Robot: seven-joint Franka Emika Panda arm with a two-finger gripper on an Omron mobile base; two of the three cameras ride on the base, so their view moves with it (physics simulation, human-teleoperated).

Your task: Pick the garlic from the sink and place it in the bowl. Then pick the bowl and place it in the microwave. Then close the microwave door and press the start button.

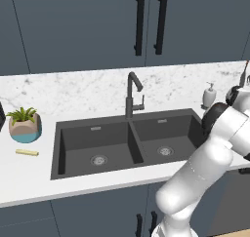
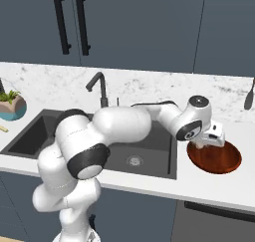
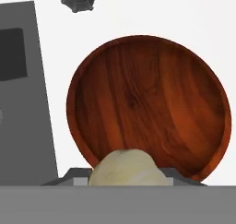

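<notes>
The garlic (image 3: 126, 168), a pale cream bulb, sits pinched between my gripper's (image 3: 126, 178) fingertips at the bottom of the hand view. My gripper is shut on it. Right beyond it lies the reddish-brown wooden bowl (image 3: 152, 103), empty, on the white counter. From the right base view, the gripper (image 2: 210, 142) hangs just over the bowl's (image 2: 221, 159) left rim, to the right of the dark grey double sink (image 2: 32, 136). The sink (image 1: 129, 133) holds nothing in either basin. The microwave is out of view.
A dark curved faucet (image 1: 131, 97) stands behind the sink. A soap dispenser (image 1: 210, 94) is at its back right corner. A teal plant pot (image 1: 24, 126) and a flat yellow stick (image 1: 27, 152) lie left of the sink. A black utensil (image 2: 249, 94) hangs at the far right.
</notes>
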